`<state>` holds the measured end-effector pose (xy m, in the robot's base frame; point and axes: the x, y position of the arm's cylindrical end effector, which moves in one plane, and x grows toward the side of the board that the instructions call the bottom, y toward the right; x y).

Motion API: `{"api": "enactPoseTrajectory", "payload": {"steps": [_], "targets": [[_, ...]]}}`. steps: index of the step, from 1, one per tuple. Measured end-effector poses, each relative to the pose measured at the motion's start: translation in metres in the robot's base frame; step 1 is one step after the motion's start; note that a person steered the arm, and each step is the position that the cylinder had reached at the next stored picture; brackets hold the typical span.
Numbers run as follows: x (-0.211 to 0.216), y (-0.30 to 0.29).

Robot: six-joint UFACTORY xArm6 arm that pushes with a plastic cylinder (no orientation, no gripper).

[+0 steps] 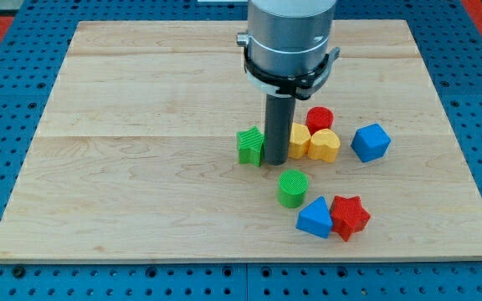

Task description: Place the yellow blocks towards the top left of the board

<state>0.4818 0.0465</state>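
Two yellow blocks lie right of the board's centre: a yellow hexagon block (299, 140), partly hidden behind the rod, and a yellow heart block (325, 145) touching its right side. My tip (275, 160) rests on the board between the green star block (250, 145) on its left and the yellow hexagon block on its right, close to both. A red cylinder (320, 119) sits just above the yellow blocks.
A blue cube-like block (370, 142) lies right of the yellow heart. A green cylinder (292, 188) sits below my tip. A blue triangle block (315, 217) and a red star block (349, 216) touch at the lower right. The wooden board (141, 125) lies on a blue pegboard.
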Motion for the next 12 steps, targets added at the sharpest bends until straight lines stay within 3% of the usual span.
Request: {"api": "enactPoseTrajectory", "payload": {"steps": [2, 4, 5, 6, 9, 10, 12], "targets": [[0.035, 0.029], [0.004, 0.099], [-0.009, 0.08], [-0.017, 0.015], [-0.108, -0.106], [-0.11, -0.087], [-0.06, -0.018]]}}
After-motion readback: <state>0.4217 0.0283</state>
